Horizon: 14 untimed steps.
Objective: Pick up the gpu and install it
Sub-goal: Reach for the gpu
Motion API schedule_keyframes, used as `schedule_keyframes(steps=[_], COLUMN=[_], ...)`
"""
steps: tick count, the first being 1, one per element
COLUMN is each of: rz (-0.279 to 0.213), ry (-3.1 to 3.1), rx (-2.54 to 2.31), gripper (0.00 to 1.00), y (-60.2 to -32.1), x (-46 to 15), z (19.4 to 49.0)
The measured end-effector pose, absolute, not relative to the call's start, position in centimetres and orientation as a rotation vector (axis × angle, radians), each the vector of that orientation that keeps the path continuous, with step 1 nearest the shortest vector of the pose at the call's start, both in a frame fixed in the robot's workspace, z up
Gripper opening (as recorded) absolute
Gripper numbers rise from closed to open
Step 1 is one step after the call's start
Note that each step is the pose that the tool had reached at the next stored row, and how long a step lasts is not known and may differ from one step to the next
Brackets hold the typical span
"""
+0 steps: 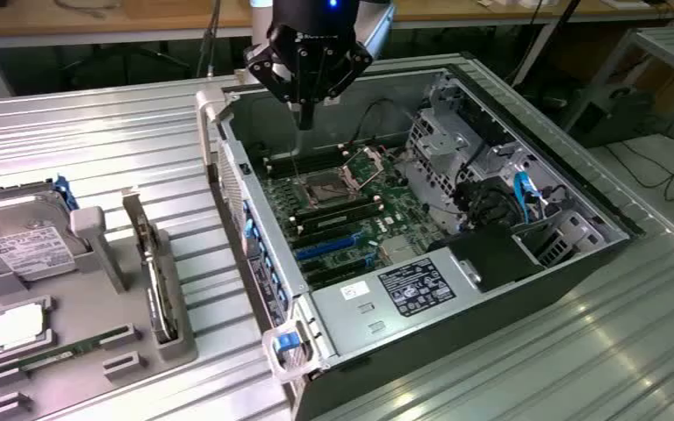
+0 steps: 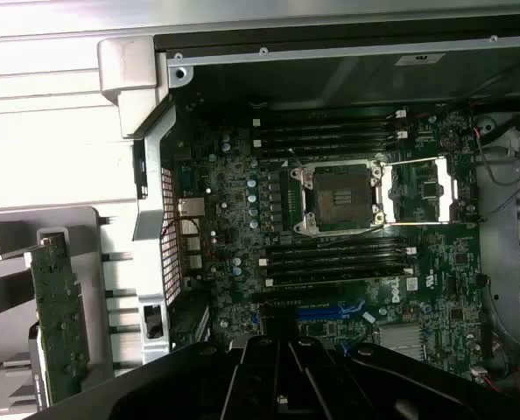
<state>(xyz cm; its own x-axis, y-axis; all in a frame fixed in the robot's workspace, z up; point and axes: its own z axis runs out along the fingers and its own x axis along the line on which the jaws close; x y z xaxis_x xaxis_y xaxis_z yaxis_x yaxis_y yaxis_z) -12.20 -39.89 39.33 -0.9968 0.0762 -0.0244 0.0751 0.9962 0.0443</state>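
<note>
**Gpu not yet picked**

The gpu (image 1: 155, 281) stands on edge in a rack (image 1: 179, 351), on the exterior view's left of the computer case (image 1: 234, 189). Above that case the pincer (image 1: 304, 121) hangs shut, seemingly empty. A good grip likely squares to the gpu's upper edge.

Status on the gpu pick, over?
Gripper shut, empty, above open case. Gpu upright in grey holder, untouched. Case wall stands between them.

Green motherboard (image 1: 407, 215), blue slots (image 1: 327, 249), ribbed silver table (image 1: 103, 132), grey tray (image 1: 94, 263), black jaws.
</note>
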Motion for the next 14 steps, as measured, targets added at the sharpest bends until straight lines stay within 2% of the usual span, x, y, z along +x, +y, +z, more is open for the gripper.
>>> schedule_keyframes(steps=[14], rz=[0.068], ry=[3.113], rx=[0.118], gripper=[0.11], y=[-39.89], x=[-12.47], z=[39.23])
